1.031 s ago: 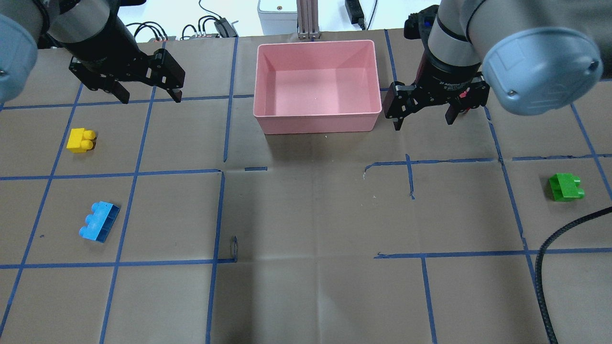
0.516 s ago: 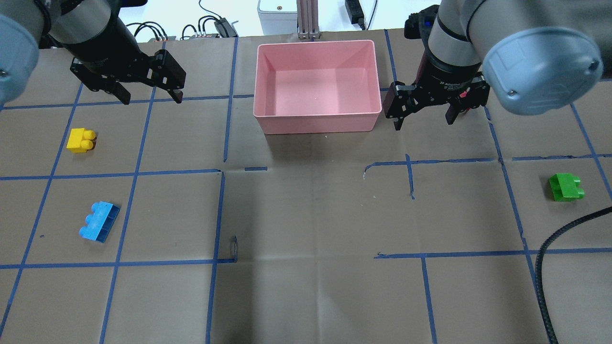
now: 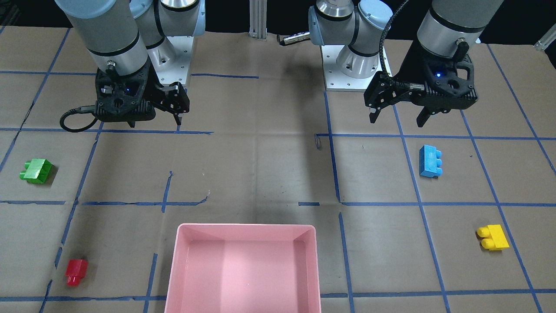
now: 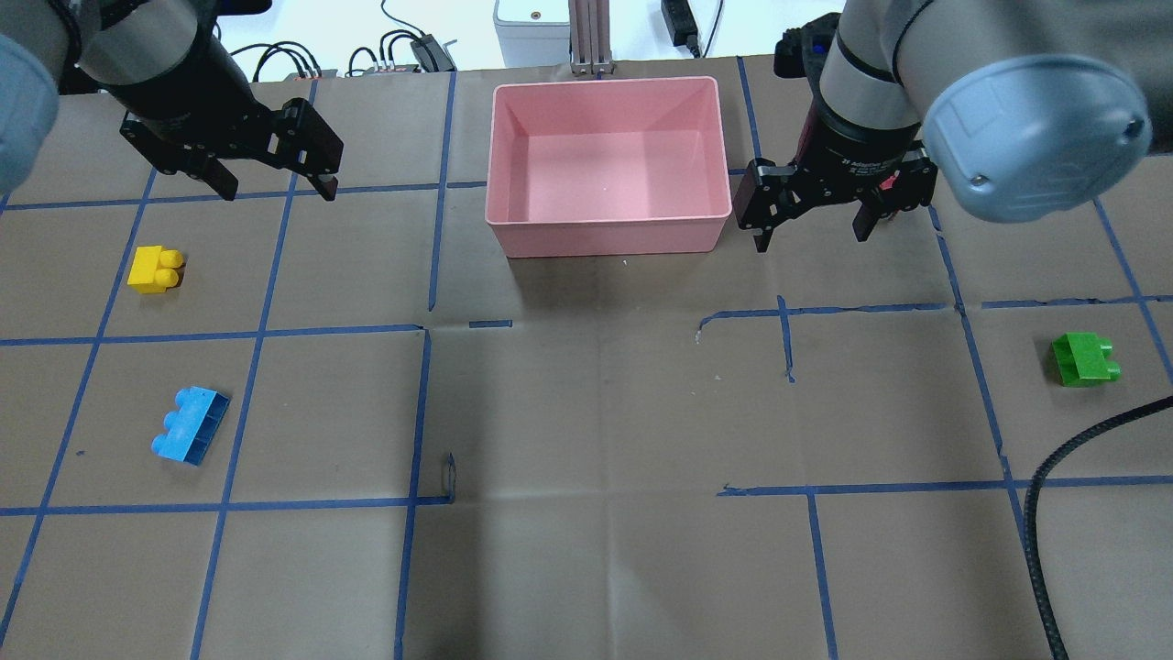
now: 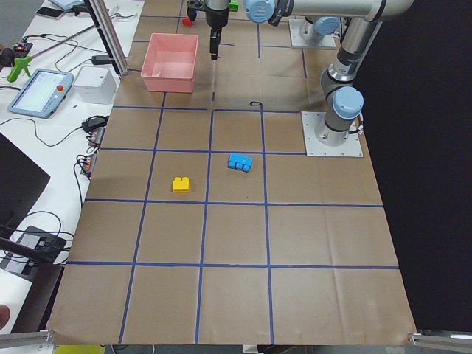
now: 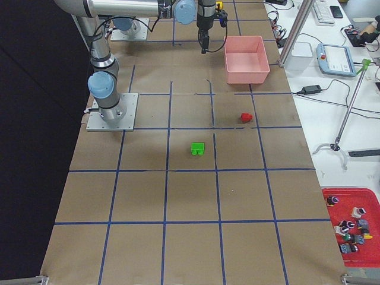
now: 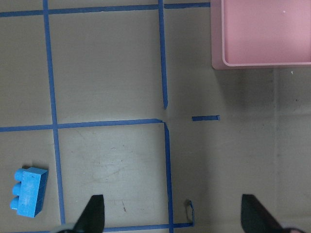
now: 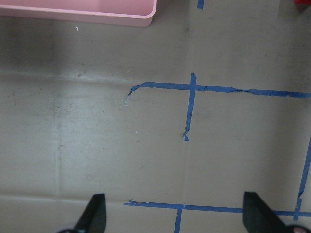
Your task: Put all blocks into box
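The empty pink box (image 4: pixel 609 240) stands at the far middle of the table, at the near middle in the front view (image 3: pixel 245 227). The yellow brick (image 4: pixel 154 269) and the light-blue brick (image 4: pixel 190 425) lie on the left. The green brick (image 4: pixel 1084 358) lies at the right. The red brick (image 3: pixel 76 271) lies right of the box and is mostly hidden behind my right wrist in the overhead view. My left gripper (image 4: pixel 275 188) is open and empty, above the table beyond the yellow brick. My right gripper (image 4: pixel 811 236) is open and empty, beside the box's right wall.
A black cable (image 4: pixel 1054 477) curls over the table's near right corner. Wires and a grey device (image 4: pixel 531 23) sit beyond the far edge. Blue tape lines grid the brown paper. A red tray of small parts (image 6: pixel 350 228) lies off the table.
My left gripper has drifted slightly left in the overhead view. The right gripper and all bricks have stayed in place.
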Robot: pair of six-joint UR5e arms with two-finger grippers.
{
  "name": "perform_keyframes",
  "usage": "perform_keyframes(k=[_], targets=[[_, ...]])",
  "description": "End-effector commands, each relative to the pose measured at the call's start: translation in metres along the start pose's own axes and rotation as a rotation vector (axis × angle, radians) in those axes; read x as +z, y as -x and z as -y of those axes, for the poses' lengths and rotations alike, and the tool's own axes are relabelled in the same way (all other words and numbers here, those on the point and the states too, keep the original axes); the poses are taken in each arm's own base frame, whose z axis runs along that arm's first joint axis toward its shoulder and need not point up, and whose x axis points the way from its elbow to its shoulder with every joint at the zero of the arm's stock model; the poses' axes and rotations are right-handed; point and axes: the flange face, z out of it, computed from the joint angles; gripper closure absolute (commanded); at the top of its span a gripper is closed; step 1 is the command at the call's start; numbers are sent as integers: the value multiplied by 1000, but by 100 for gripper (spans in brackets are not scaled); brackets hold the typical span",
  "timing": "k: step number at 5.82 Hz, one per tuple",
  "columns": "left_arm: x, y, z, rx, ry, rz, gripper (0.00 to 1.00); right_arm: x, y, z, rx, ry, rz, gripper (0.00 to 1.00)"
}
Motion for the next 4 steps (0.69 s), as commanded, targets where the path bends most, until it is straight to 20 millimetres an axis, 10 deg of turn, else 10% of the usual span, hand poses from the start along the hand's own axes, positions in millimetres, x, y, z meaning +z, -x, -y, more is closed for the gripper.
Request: perform_keyframes(k=[1, 2, 4], targets=[[-1, 85, -7, 82, 20, 2, 1, 0, -9, 3, 6, -6, 1, 0], [8, 127, -18, 130, 54, -11, 1, 1, -38, 9, -33, -2, -1, 0], [31, 194, -69, 224, 83, -42, 1, -1, -165, 15, -49, 0, 8, 0]])
